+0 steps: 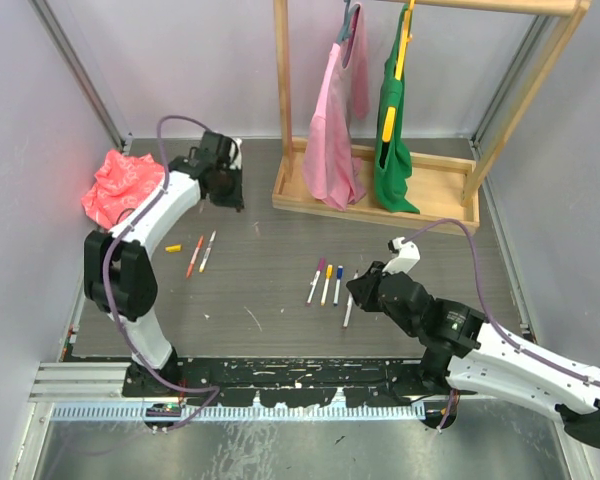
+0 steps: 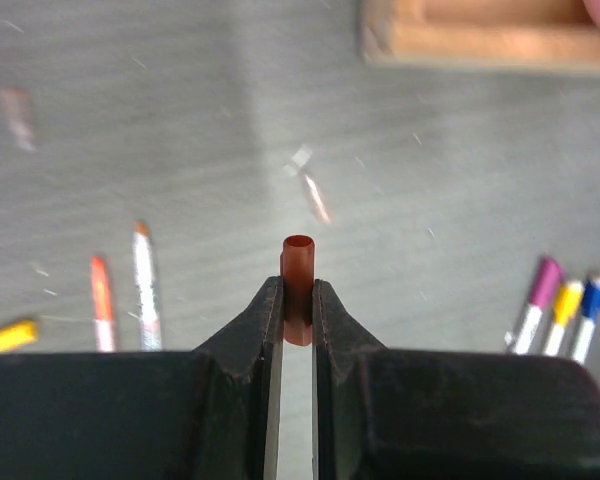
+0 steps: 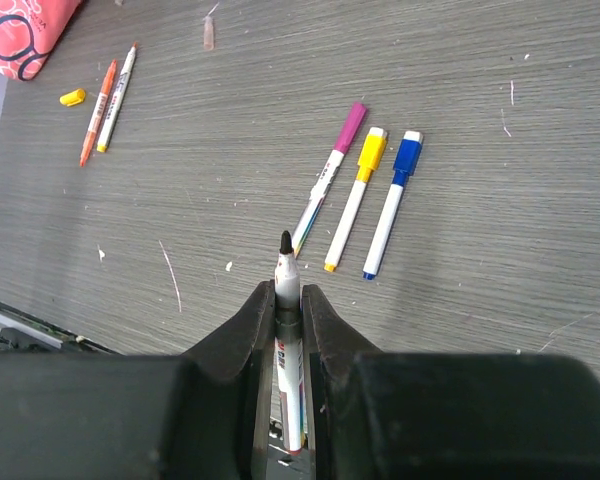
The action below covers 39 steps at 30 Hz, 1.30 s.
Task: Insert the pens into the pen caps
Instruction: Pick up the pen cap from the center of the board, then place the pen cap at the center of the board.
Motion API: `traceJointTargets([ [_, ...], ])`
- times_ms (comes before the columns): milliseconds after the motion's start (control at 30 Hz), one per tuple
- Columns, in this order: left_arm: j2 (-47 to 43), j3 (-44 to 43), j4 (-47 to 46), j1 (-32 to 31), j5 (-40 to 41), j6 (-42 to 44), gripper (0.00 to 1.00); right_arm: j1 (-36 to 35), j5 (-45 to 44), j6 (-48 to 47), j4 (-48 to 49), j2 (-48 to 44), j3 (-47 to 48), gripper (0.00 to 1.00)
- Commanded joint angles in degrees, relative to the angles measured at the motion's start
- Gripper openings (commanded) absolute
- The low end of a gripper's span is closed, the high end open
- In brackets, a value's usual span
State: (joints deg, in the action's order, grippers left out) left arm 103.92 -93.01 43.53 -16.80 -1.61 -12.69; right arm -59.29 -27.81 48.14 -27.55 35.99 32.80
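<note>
Here the left gripper (image 2: 298, 296) is clenched on a red cap (image 2: 298, 258), whose open end points away from the fingers. The right gripper (image 3: 288, 298) grasps an uncapped pen (image 3: 286, 265) by the barrel, its dark tip sticking forward. On the desk (image 3: 500, 250) the purple pen (image 3: 332, 170), yellow pen (image 3: 355, 195) and blue pen (image 3: 390, 205) lie side by side, all capped. Well apart, to the left, lie an orange pen (image 3: 98, 112) and a white pen (image 3: 118, 95), with a yellow cap (image 3: 72, 97) just beside them
</note>
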Motion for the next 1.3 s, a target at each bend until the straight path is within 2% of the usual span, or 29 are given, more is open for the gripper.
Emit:
traceJointTargets([
  [0, -8.2, 9.4, -5.9, -5.3, -3.7, -5.2, 0.03, -0.1, -1.2, 0.1, -0.3, -1.4, 2.4, 0.00],
  [367, -22.5, 30.9, -13.7, -28.0, 2.0, -12.6, 0.04, 0.0, -1.1, 1.2, 0.0, -1.0, 0.8, 0.00],
  [533, -25.1, 40.8, -20.3, -34.7, 7.3, -17.8, 0.04, -0.1, -0.7, 1.7, 1.4, 0.3, 0.1, 0.00],
  [800, -20.5, 42.6, -22.1, -38.2, 11.0, -19.3, 0.05, -0.1, 0.8, 2.8, 2.9, 2.2, -0.3, 0.00],
  [933, -17.2, 42.7, -23.0, -38.7, 11.5, -19.2, 0.11, -0.1, 1.0, 3.8, 2.9, 2.3, -0.8, 0.00],
  [1100, -14.9, 42.7, -23.0, -38.7, 12.4, -18.9, 0.12, -0.1, 0.7, 5.2, 3.8, 1.8, -2.1, 0.00],
  [1267, -14.9, 43.4, -24.3, -38.7, 12.2, -18.5, 0.23, -0.1, 0.7, 5.6, 3.8, 2.1, -2.1, 0.00],
])
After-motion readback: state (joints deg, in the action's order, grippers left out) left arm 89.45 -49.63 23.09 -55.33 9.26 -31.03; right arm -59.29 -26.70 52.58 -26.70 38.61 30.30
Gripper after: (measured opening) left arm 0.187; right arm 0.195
